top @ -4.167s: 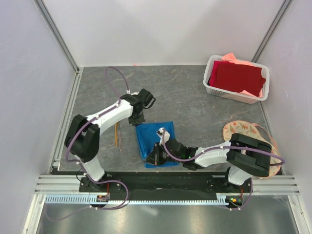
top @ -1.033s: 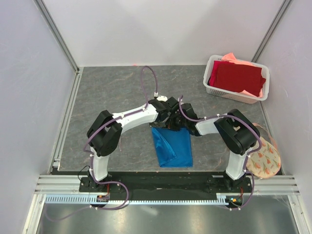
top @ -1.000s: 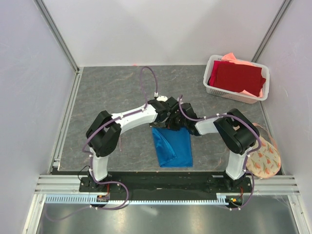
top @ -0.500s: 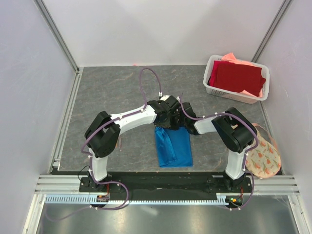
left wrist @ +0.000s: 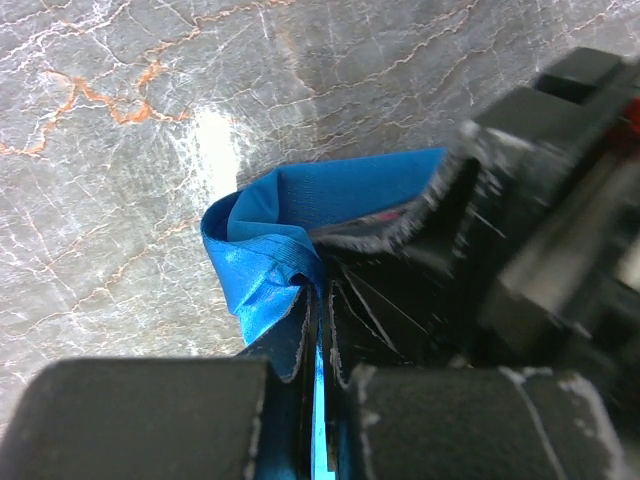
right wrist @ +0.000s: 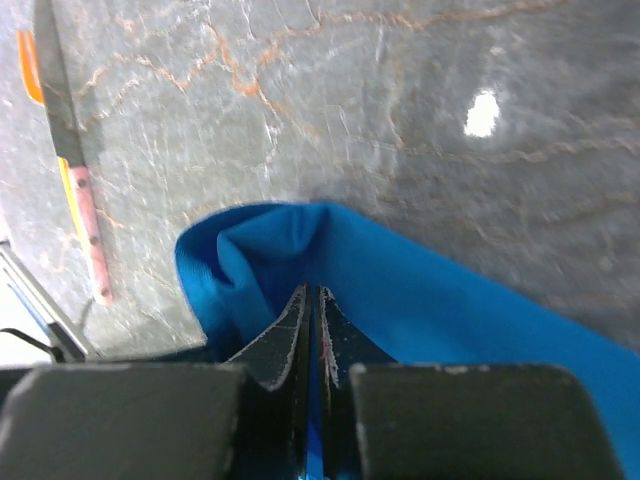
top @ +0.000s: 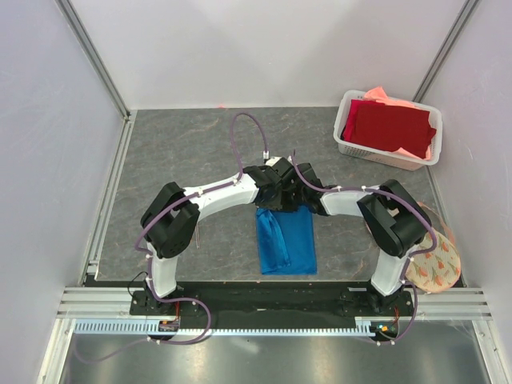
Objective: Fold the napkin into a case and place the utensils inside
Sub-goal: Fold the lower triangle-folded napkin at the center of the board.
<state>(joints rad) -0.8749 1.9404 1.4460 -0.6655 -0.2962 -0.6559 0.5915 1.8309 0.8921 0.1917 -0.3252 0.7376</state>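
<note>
The bright blue napkin (top: 286,240) lies folded into a narrow layered rectangle in front of the arm bases. My left gripper (top: 278,201) and right gripper (top: 298,202) meet side by side at its far edge. In the left wrist view my left gripper (left wrist: 322,322) is shut on a bunched fold of the napkin (left wrist: 262,265). In the right wrist view my right gripper (right wrist: 313,300) is shut on the napkin (right wrist: 400,280) too. The utensils (right wrist: 78,195) lie on the table at the upper left of the right wrist view. In the top view my left arm mostly hides them.
A white basket (top: 346,144) holding a dark red cloth (top: 388,124) over a salmon-pink one stands at the back right. A round floral mat (top: 438,258) lies at the right, partly under my right arm. Walls close in the table on three sides.
Since the oldest frame both grippers moved to the napkin's far edge, and the already folded cloth shifted right and straightened. In the last second it narrowed and straightened slightly.
</note>
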